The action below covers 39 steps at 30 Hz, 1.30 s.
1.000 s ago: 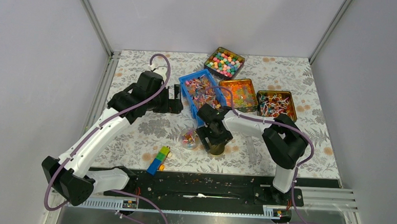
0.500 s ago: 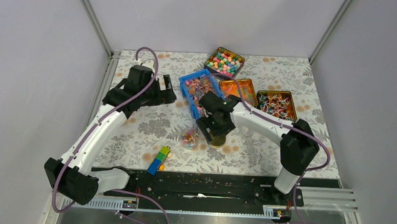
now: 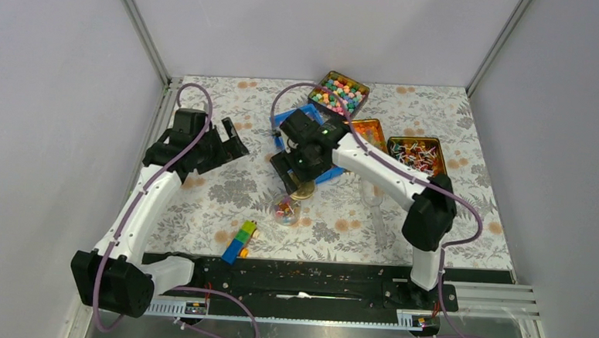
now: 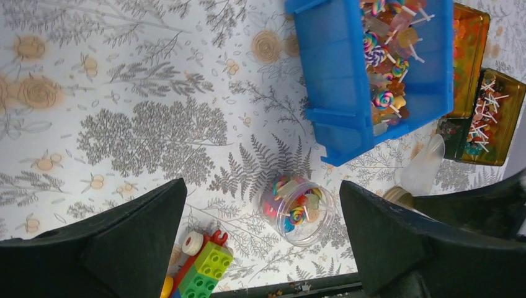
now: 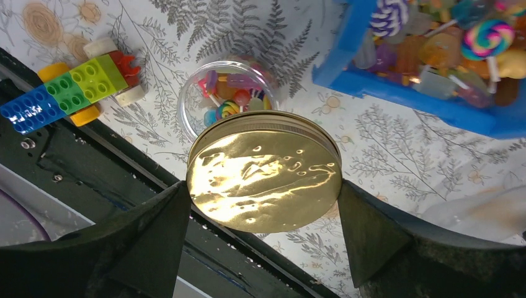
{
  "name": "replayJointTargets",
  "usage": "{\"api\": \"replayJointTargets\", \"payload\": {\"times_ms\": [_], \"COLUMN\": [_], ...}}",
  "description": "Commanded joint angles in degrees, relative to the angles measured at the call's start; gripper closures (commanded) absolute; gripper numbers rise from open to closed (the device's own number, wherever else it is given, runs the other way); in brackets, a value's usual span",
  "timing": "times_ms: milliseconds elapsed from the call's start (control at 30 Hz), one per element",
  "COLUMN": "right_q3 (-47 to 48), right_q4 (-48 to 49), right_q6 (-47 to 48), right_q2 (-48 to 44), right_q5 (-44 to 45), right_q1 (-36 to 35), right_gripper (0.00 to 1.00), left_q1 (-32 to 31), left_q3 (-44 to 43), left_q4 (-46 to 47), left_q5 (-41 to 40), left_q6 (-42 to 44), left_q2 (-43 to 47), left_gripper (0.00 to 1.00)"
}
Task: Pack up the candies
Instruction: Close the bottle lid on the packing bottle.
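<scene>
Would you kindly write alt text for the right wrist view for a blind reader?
The right tool grips a round gold lid, with a small clear jar of candies on the table just beyond it. A toy of coloured blocks lies at upper left, and a blue bin of lollipops at upper right.

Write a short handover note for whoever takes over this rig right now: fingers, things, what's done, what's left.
Left gripper: open, empty, above the table.
Right gripper: fingers shut on the lid, held in the air near the jar, not on it.
Jar: upright on the table, open, candies inside. More sweets lie in the blue bin.
Done: jar holds candies.
Left: probably set the lid on the jar and close it.
</scene>
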State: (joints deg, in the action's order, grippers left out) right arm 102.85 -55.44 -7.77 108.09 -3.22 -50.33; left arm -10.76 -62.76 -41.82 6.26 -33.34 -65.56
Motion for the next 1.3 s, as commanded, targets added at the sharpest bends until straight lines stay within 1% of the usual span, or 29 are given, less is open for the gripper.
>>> {"api": "replayJointTargets", "payload": {"times_ms": [0,100,267,433,633,700,1267], "right_q3": [3.6,3.9,2.0,2.6,2.8,2.9,3.0], "right_q4": [-2.5,-2.2,1.1,1.1,1.2,1.2,2.2], "right_q6": [1.4,1.8,0.0,-0.8,-1.7,-1.7,-2.1], "right_q2": [4.0,5.3,6.2,8.3,9.6,9.9,12.2], "right_q5": [-0.5,1.1,2.1,3.0,3.0,4.5,4.4], "right_q1": [-3.7,-4.9,-5.4,-6.6,-7.3,-7.7,-8.5], "right_gripper": [0.27,0.27,0.27,0.27,0.26,0.26,0.26], "left_q1": [3.0,4.6,6.3,7.6,7.8,7.8,7.8], "left_q3": [2.4,3.4,3.9,4.1,4.9,5.6,8.3], "left_q4": [2.2,2.1,0.9,-0.1,-0.3,0.0,0.4], "left_q5": [4.2,5.7,7.4,8.4,9.5,10.1,12.1], "left_q6": [-3.1,-3.1,-1.5,-0.2,0.0,-0.3,-0.9], "left_q2": [2.5,2.9,2.9,2.9,2.9,3.1,4.6], "left_gripper": [0.01,0.01,0.01,0.01,0.02,0.01,0.02]}}
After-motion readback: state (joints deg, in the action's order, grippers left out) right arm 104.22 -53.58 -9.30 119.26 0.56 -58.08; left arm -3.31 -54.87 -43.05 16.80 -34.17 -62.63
